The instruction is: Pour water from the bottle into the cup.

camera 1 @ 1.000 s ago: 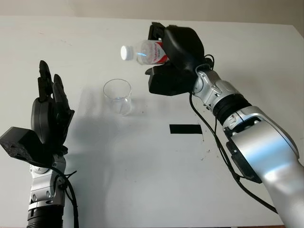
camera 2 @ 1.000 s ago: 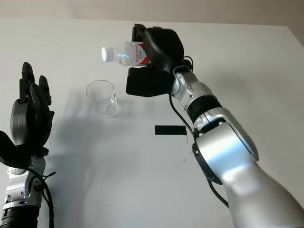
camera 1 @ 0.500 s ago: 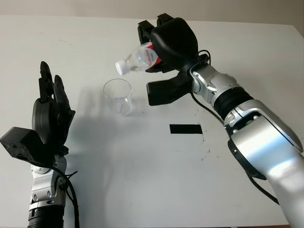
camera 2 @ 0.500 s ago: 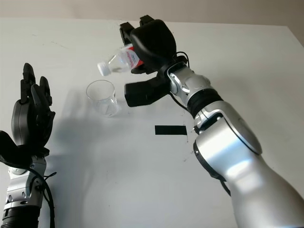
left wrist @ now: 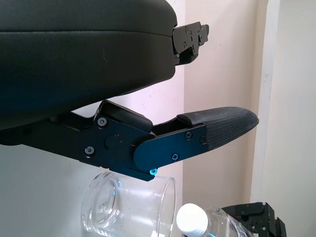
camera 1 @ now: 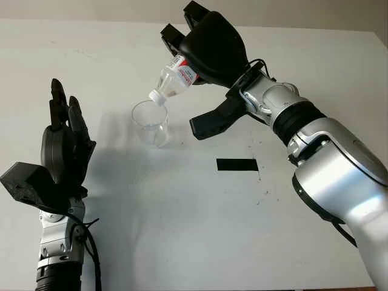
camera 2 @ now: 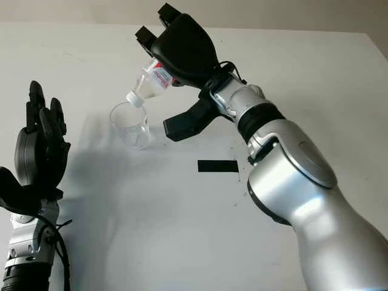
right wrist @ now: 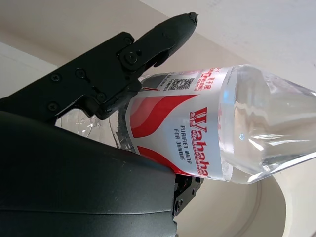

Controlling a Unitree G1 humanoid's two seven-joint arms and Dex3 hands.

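My right hand point(camera 1: 203, 51) is shut on a clear water bottle point(camera 1: 172, 80) with a red and white label point(right wrist: 177, 128). The bottle is tilted neck-down, and its white cap point(camera 1: 156, 97) hangs just above the rim of the clear plastic cup point(camera 1: 151, 123). The cap is on the bottle. The cup stands upright on the white table point(camera 1: 182, 218), left of centre. In the left wrist view the cup point(left wrist: 129, 205) and the bottle's cap point(left wrist: 191, 219) sit side by side. My left hand point(camera 1: 60, 151) is open, raised at the table's left side, apart from the cup.
A black strip of tape point(camera 1: 237, 164) lies on the table to the right of the cup. The right arm point(camera 1: 315, 145) reaches in from the bottom right across the table's middle.
My right hand has tipped the bottle from nearly level to neck-down and brought its cap down to the cup's rim. The left hand has stayed in place.
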